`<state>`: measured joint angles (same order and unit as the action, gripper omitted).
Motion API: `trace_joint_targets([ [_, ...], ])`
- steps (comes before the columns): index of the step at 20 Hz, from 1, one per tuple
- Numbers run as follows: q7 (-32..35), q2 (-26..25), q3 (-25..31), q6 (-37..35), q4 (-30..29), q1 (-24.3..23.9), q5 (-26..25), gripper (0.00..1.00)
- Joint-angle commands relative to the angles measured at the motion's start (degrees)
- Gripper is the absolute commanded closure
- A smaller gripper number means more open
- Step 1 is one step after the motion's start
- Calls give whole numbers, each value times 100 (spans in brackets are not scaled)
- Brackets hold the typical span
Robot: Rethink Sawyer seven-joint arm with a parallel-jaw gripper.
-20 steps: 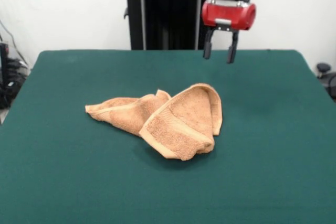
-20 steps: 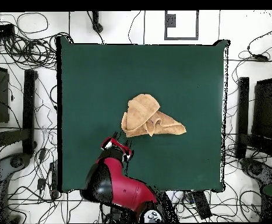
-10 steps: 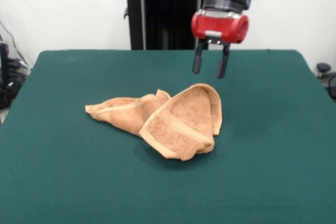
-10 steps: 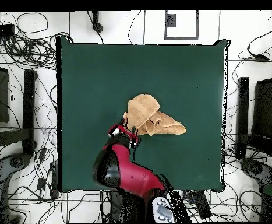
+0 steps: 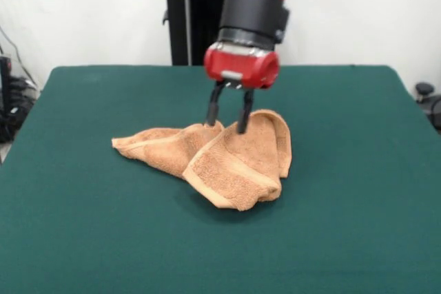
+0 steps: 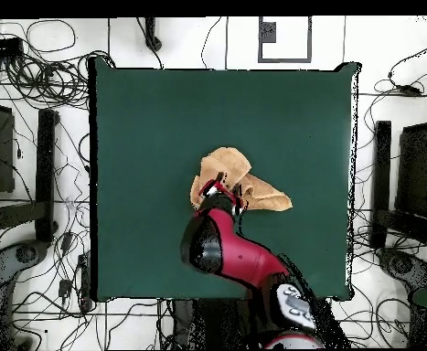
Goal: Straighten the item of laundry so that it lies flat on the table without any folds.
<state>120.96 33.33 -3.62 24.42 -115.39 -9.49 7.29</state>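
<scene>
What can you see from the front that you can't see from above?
Only the front view shows the gripper's open fingers reaching down to the towel's raised fold, and how the towel humps up. Only the overhead view shows the whole table, the cables on the floor, and the arm covering part of the towel. Both show the crumpled towel mid-table.

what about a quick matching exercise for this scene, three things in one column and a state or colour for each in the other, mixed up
Things:
1. towel
2. table
3. gripper

States or colours:
A. dark green, spread wide under everything
B. open, fingers pointing down at the top of the bunched cloth
C. orange-tan, crumpled in folds near the table's middle

Pairs: 1-C, 2-A, 3-B
</scene>
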Motion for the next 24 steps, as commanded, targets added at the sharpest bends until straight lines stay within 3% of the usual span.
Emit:
trace_joint_targets([
  [1,147,-610,873,-753,1108,-484,-668,0],
  [7,278,-858,1056,-627,1468,-691,-1131,0],
  [16,837,-840,1044,251,1264,-380,-1370,0],
  [24,907,-648,970,259,1074,-80,-1359,0],
])
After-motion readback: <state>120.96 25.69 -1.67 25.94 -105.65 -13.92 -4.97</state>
